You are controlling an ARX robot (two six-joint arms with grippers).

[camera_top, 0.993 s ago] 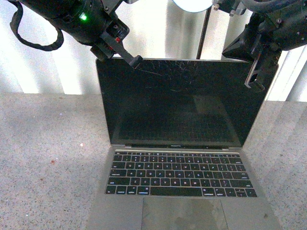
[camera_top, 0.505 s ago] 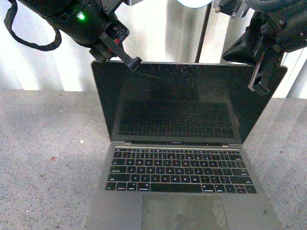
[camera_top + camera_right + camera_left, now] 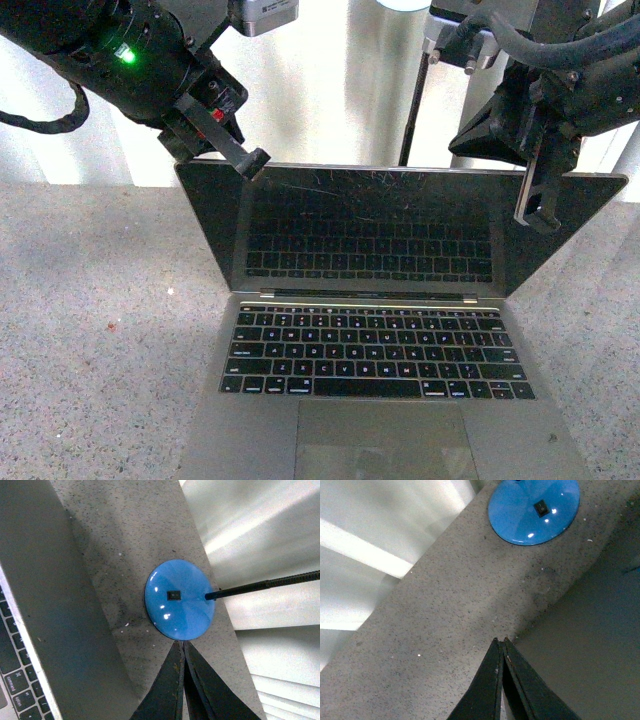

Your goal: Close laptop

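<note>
The grey-silver laptop (image 3: 375, 360) sits open on the speckled table, its black scratched screen (image 3: 370, 225) tilted well forward over the black keys. My left gripper (image 3: 250, 160) is shut, its tip on the screen's top left corner. My right gripper (image 3: 532, 215) is shut, its tip against the screen's top right part. In the left wrist view the shut gripper (image 3: 501, 640) points at the table beside the grey lid (image 3: 585, 645). In the right wrist view the shut gripper (image 3: 181, 643) sits behind the lid (image 3: 55, 605), with keys showing at the edge.
A lamp with a blue round base (image 3: 180, 599) and black gooseneck (image 3: 412, 95) stands on the table behind the laptop; the base also shows in the left wrist view (image 3: 534, 509). White blinds run along the back. The grey speckled table (image 3: 100, 350) spreads around the laptop.
Both grippers have moved down and toward me, pushing the screen's top edge. The lid has tilted further forward over the keyboard.
</note>
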